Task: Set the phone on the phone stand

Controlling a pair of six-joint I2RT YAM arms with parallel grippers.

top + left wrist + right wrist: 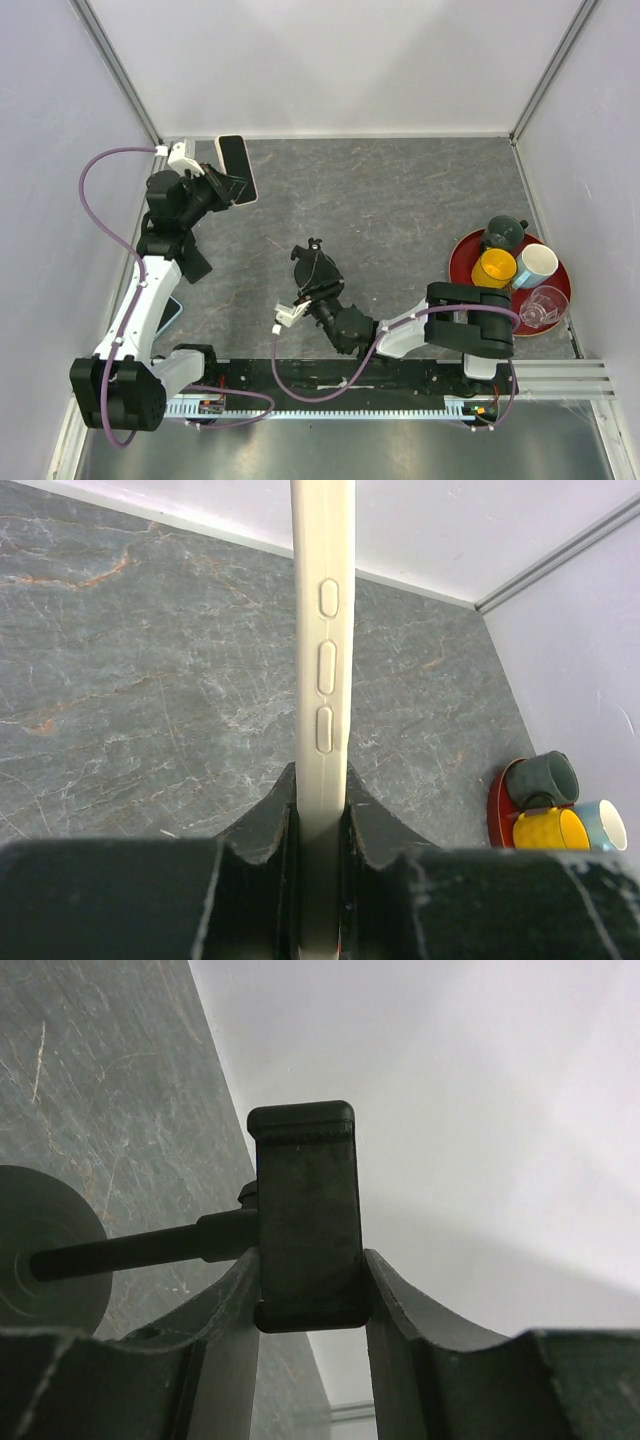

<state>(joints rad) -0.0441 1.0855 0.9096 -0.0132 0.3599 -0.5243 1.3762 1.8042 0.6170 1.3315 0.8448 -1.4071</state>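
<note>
You face a grey, stone-patterned table boxed in by white walls. Your left arm runs from its base up the left side, then bends in toward the far-left corner with the wrist turned to the right. Your right arm folds at the elbow by the near-right edge and reaches left, low over the table, ending near the middle.

A red tray sits against the right wall, well apart from both grippers. On it are a dark green mug, a yellow cup, a white cup and a clear glass.

The phone is in the far-left corner, in your left gripper. The left wrist camera shows it edge-on: a cream case with three side buttons facing the lens. It stands straight out from between the fingers, which are drawn in narrow and clamp its two flat faces at the near end.

The phone stand is in your right gripper, near the table's centre and well apart from the phone. In the right wrist view the fingers are closed part-way onto the sides of the stand's dark rectangular cradle. Its stem runs left to a round base. You cannot tell from these views whether that base touches the table.
</note>
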